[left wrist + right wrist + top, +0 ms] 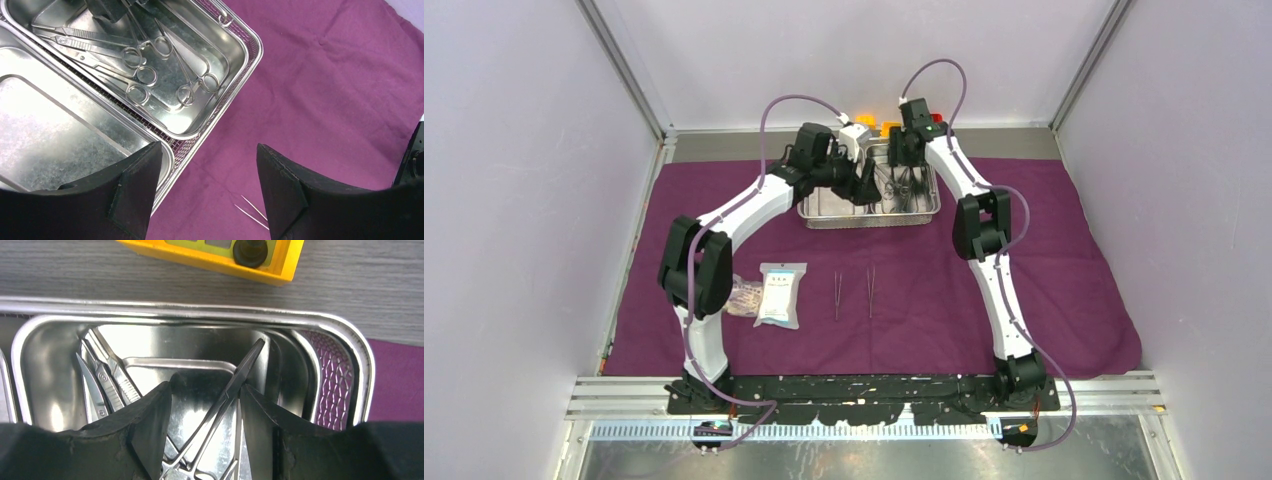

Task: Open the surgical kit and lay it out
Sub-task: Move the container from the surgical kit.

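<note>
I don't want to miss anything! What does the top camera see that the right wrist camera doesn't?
Only the top: the packets and two tweezers laid on the purple cloth. Only the right wrist: a slim clamp between the open right gripper fingers, and a black knob on the yellow brick. Both: the steel tray and purple cloth.

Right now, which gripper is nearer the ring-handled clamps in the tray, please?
Right. The right gripper is down among them, straddling one clamp; the left gripper hovers over the tray's edge by the other compartment.
</note>
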